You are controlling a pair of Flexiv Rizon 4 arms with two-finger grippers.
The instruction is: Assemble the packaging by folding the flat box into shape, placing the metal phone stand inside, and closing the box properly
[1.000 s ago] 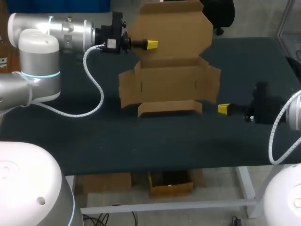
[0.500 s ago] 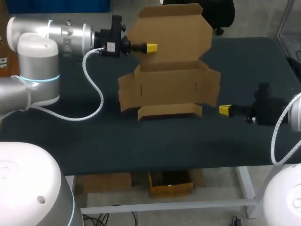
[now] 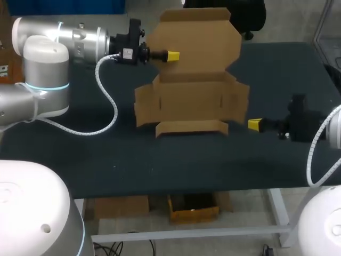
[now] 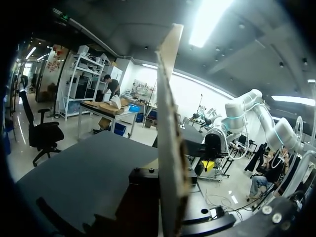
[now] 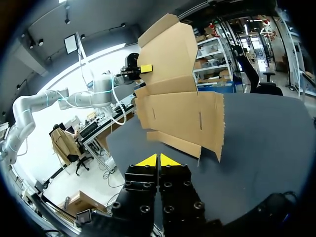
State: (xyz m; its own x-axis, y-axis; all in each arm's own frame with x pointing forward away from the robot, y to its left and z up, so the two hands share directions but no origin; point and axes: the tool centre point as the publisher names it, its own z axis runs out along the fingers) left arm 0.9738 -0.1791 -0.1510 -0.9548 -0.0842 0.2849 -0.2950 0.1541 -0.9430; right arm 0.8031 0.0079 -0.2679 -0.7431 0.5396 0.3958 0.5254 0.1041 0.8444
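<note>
With the left end effector (image 3: 171, 55) pinching the upright lid of the box (image 3: 192, 101), the right end effector (image 3: 254, 124), tips together and empty, should push the right flap squarely inward.

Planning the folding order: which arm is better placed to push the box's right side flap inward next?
Likely right: the right tool, shut and empty, sits beside that flap; the left tool holds the lid.

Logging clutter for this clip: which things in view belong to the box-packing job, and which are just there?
Job:
- cardboard box, partly folded
- left gripper, shut on its raised lid
- right gripper, shut and empty, beside the box
- the metal phone stand is not in view

Just there:
- the dark table under the box
</note>
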